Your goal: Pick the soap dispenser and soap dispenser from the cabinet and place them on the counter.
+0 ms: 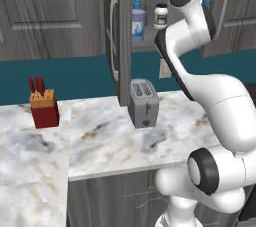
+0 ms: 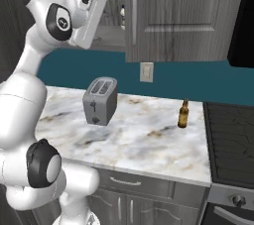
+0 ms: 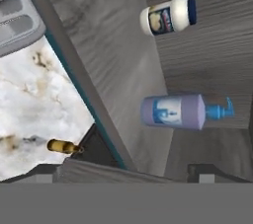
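Your pincer [image 3: 126, 171] stands wide apart before the soap dispenser [image 3: 173, 111] on the cabinet shelf [image 3: 118, 60]; approach crooked and you may topple it into the white jar [image 3: 165, 17].

A lavender soap dispenser [image 1: 138, 22] stands upright on the open cabinet [image 1: 122, 36] shelf, a small white jar [image 1: 160, 15] beside it. On the counter [image 1: 100, 143], a toaster [image 1: 143, 103] stands near the back edge; a knife block [image 1: 44, 107] stands well apart.
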